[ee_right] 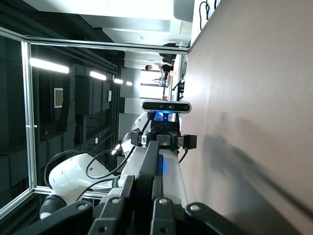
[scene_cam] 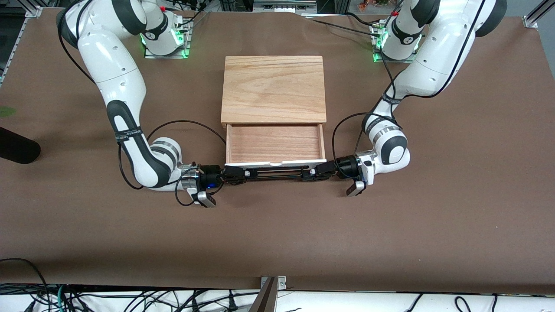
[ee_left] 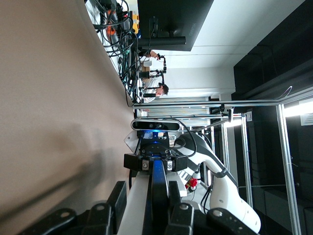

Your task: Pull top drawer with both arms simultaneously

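The top drawer (scene_cam: 275, 143), a reddish-brown tray with a white front panel, stands pulled out of the oak cabinet (scene_cam: 274, 89). Its black bar handle (scene_cam: 277, 173) runs along the panel's front. My right gripper (scene_cam: 234, 174) is shut on the handle's end toward the right arm's end of the table; in the right wrist view both fingers of that gripper (ee_right: 142, 186) press on the bar (ee_right: 149, 161). My left gripper (scene_cam: 318, 172) is at the other end of the handle. In the left wrist view its jaws (ee_left: 145, 194) straddle the bar (ee_left: 159, 181), open, with a gap at one finger.
A dark rounded object (scene_cam: 17, 149) lies at the table's edge toward the right arm's end. A metal post (scene_cam: 269, 294) stands at the table's edge nearest the front camera, with cables below it. Brown tabletop surrounds the cabinet.
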You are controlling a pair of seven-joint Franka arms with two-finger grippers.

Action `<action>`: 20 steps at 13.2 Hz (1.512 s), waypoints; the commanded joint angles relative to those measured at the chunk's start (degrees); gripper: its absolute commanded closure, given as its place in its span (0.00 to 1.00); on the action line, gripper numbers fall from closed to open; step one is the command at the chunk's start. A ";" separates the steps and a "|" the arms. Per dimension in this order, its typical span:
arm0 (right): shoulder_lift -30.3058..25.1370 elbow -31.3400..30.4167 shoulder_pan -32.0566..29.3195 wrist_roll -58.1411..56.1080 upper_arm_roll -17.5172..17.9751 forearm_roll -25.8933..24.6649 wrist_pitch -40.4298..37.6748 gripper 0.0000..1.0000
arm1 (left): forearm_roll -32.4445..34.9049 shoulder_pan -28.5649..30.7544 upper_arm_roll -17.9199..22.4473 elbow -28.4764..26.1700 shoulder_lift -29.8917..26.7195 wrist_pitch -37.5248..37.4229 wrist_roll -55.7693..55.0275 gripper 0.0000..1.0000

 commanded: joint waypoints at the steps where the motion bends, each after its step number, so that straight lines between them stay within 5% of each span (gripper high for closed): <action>1: 1.35 7.11 -1.72 -1.00 0.77 3.86 2.27 0.75 | -0.58 -0.55 0.60 -3.53 -2.61 0.90 0.60 0.14; 3: 0.73 5.36 -2.68 -1.78 0.86 2.82 2.18 0.00 | 0.82 -0.02 0.60 -3.44 -4.89 2.65 -2.98 0.14; 6: -0.07 4.82 -2.87 -1.52 0.16 -3.16 2.18 0.00 | 9.07 2.35 0.52 -2.82 -9.11 4.59 -12.65 0.00; 9: -7.06 0.53 -2.34 7.83 -1.51 -7.88 2.97 0.00 | 14.59 3.75 0.60 -5.18 -14.20 5.64 -18.27 0.00; 14: -19.63 -4.04 -4.88 22.70 -4.15 -36.86 2.45 0.00 | 35.41 7.27 0.69 -10.11 -26.67 10.65 -31.73 0.00; 20: -36.86 -6.25 -6.12 47.14 -4.33 -75.80 -7.12 0.00 | 73.29 7.89 0.69 -11.08 -42.05 9.01 -59.41 0.00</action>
